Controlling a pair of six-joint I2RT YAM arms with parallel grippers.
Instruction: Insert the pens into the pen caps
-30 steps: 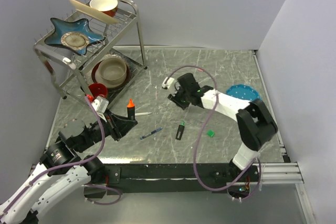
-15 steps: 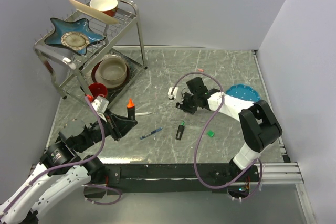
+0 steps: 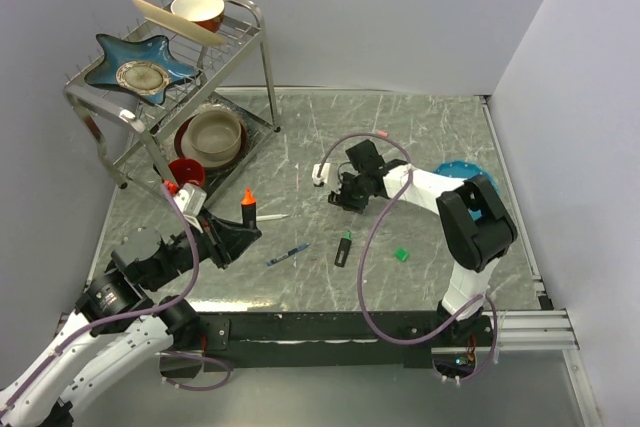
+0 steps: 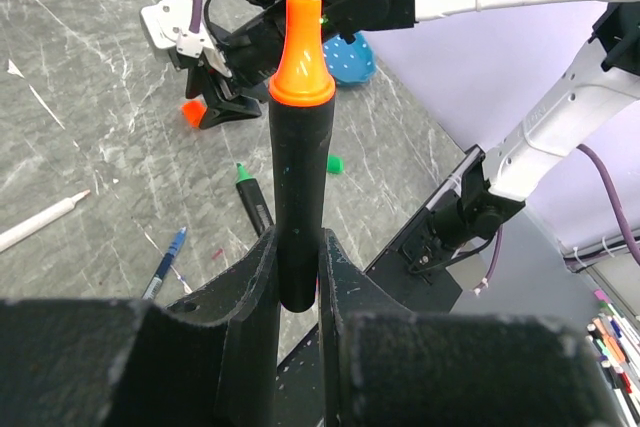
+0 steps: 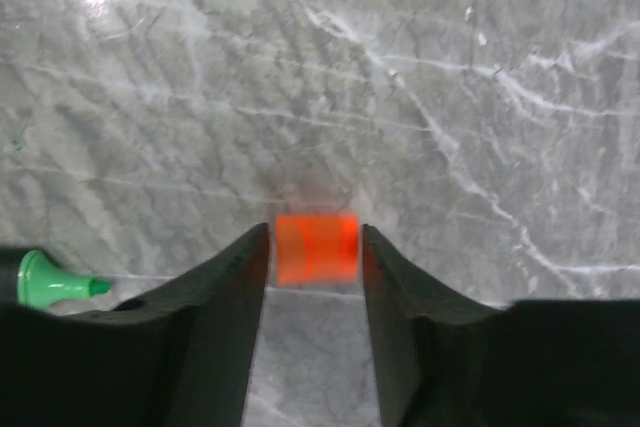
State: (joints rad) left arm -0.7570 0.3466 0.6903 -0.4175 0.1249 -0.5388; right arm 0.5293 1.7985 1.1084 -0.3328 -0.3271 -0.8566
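Observation:
My left gripper (image 4: 298, 282) is shut on a stubby black highlighter (image 4: 298, 197), held upright with its bare orange tip (image 3: 248, 196) pointing up, at the table's near left. My right gripper (image 5: 316, 247) is low over the middle of the table, open, its fingertips (image 5: 250, 257) flanking the orange cap (image 5: 316, 245) with thin gaps on both sides. The cap (image 4: 191, 112) lies on the table. A second black highlighter (image 3: 343, 248) with a green tip (image 5: 50, 282), a blue ballpoint (image 3: 288, 255) and a thin white pen (image 3: 272, 217) lie between the arms. The green cap (image 3: 400, 254) and the pink cap (image 3: 381, 134) lie apart.
A metal dish rack (image 3: 262, 57) holding bowls and plates stands at the back left. A blue plate (image 3: 463, 175) lies at the right, behind my right arm. The right arm's purple cable (image 3: 372, 237) loops over the table near the green-tipped highlighter.
My right gripper swung right, then back left over the table middle, and its jaws widened. The left arm and its highlighter have not moved.

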